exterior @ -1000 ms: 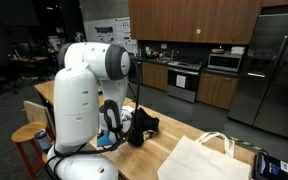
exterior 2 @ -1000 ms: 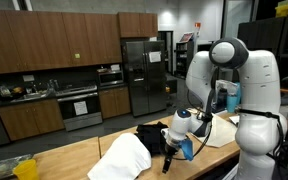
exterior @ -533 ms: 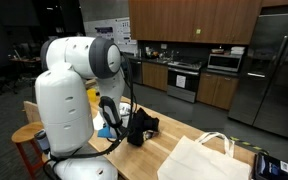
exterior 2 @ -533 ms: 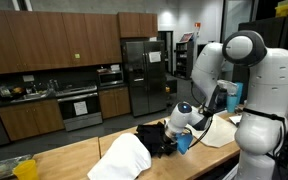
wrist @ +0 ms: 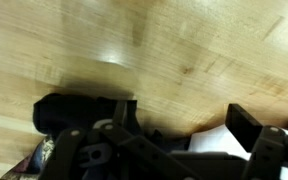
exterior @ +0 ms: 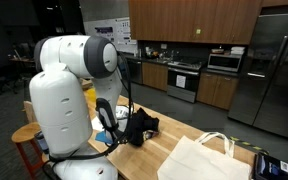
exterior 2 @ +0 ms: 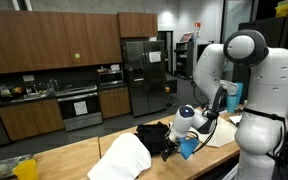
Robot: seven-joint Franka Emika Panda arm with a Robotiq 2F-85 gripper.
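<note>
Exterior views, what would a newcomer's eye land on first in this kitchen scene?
The bulky white robot arm fills the near side of the pale wooden table in both exterior views. Its open fingers hang low by a crumpled black cloth, and a white fabric bag lies further along the tabletop.

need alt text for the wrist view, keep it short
An open gripper comes in from the bottom edge over a light wooden tabletop. A black object sits at lower left beside one finger, and something white shows between the fingers; both are too blurred to identify.
</note>
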